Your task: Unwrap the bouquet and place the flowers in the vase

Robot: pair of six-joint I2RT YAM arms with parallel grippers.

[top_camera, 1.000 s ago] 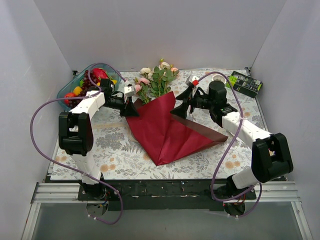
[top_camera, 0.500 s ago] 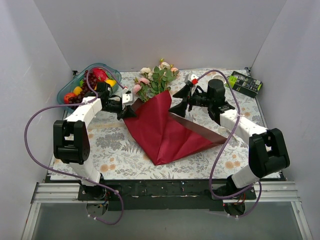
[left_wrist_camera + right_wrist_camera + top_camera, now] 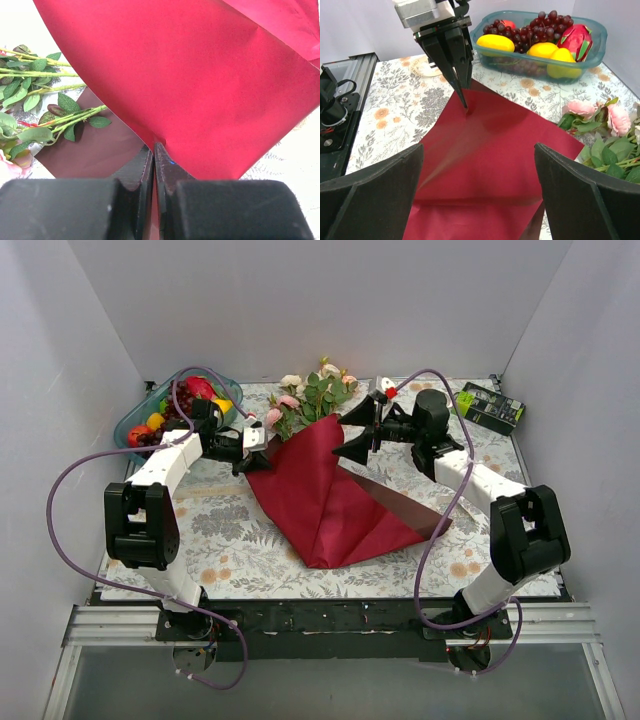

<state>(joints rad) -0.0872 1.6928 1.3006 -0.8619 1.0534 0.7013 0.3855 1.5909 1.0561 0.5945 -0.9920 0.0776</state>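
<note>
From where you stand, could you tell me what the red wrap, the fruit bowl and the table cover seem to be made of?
The red wrap: paper, matte; it holds sharp creases and stands in stiff folds. The fruit bowl: probably clear bluish plastic; the fruit shows through its wall. The table cover: flower-printed sheet, flat and dull; cloth or vinyl, I cannot tell.

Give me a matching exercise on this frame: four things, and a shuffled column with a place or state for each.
1 left gripper
2 right gripper
3 flowers
4 fruit bowl

A jaws wide open, empty
B far left corner of the table
C shut on a corner of the red paper
D lying at the paper's far end

Pairs: 1-C, 2-A, 3-D, 4-B
</note>
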